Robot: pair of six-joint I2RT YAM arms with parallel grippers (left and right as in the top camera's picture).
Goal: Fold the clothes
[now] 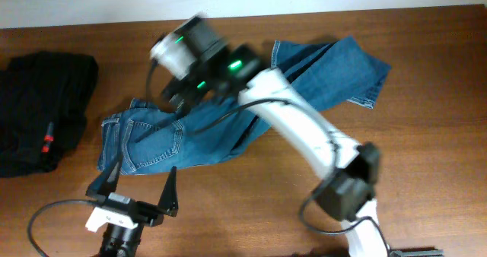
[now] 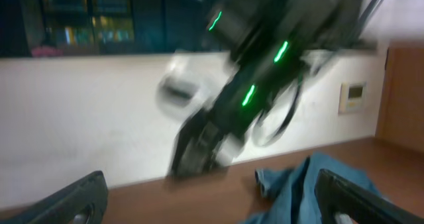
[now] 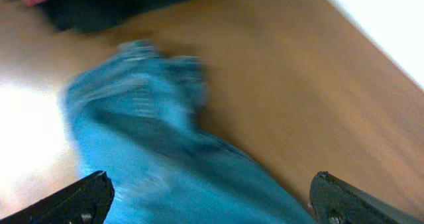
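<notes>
Black garment [image 1: 38, 97] near blue jeans [image 1: 152, 139]

Brown wooden bench [image 1: 426, 158]. Blue jeans [image 1: 156, 139] lie crumpled across the middle, legs toward the far right. At the left edge a black garment [image 1: 38, 105] with red tag [image 1: 46, 141], apart.

Table [image 1: 426, 158]: brown wood-grain top, matt finish. Bright glare patch on it at left of rt wrist view. White wall [image 2: 66, 118] runs behind far edge. Above wall: dark glazed strip [image 2: 86, 18] w/ blurred coloured lights. Pale wall plate [image 2: 352, 95] at right, next to brown wood panel [image 2: 405, 85].
</notes>
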